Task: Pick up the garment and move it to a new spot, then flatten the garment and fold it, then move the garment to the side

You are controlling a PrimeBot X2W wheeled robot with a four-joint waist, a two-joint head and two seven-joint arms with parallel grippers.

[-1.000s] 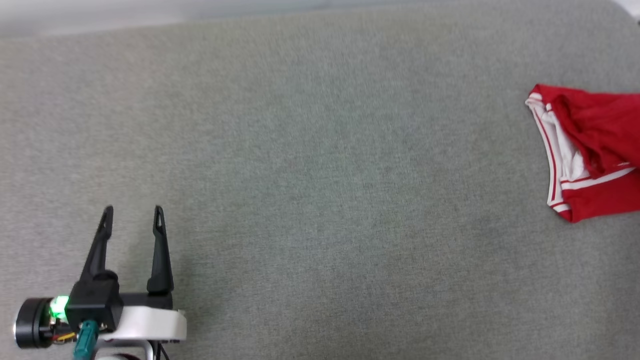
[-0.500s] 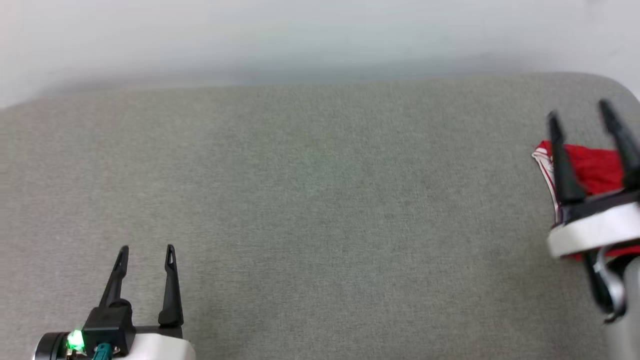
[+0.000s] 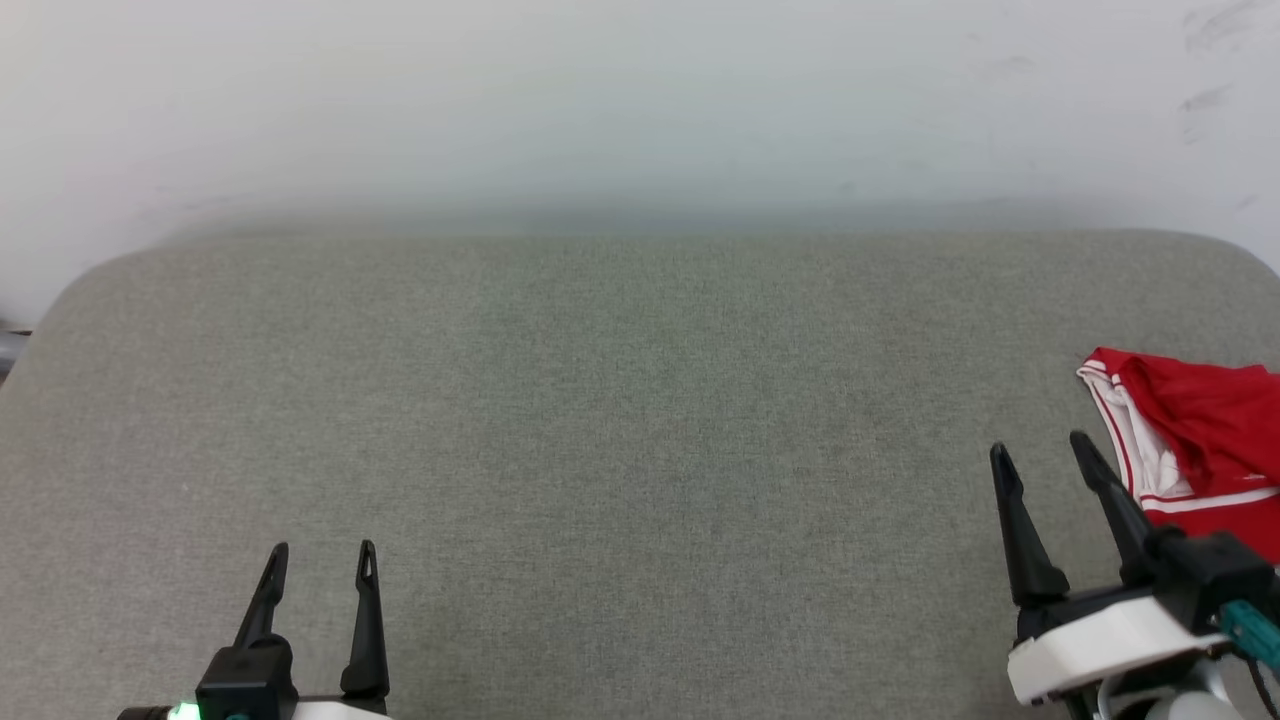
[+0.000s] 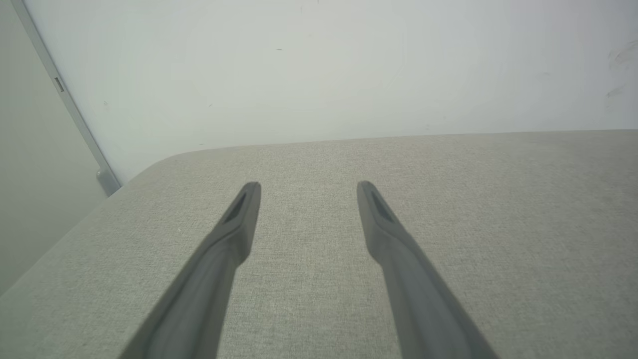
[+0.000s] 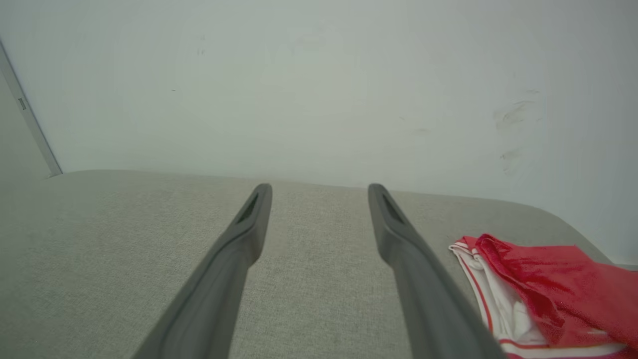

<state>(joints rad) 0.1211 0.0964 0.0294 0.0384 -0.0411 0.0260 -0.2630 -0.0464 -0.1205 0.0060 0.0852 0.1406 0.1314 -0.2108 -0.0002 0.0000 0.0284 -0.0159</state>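
The shirt (image 3: 1210, 420) looks soft, light and floppy. Pinch its striped edge. The left gripper (image 3: 323, 547) and right gripper (image 3: 1040, 444) have fingers spread, empty.

The red jersey garment (image 3: 1210, 420), lying just right of the right gripper (image 3: 1040, 445): body saturated red; sleeve panel white, edged with thin red-and-white stripes; a broader white band crosses the red lower down. The right gripper: black fingers (image 3: 1025, 540), white wrist shell (image 3: 1100, 640), teal connector (image 3: 1250, 625) at its right side. The left gripper (image 3: 322, 548): black fingers (image 3: 368, 630), with a green indicator light (image 3: 183, 712) glowing at its base. The padded fabric surface (image 3: 640, 450) beneath and ahead of both grippers: uniform grey-green, finely woven fleck throughout. The plain wall (image 3: 640, 100) beyond both grippers: off-white, bearing faint dark scuff marks (image 5: 513, 117) up and right of the right gripper in the right wrist view.
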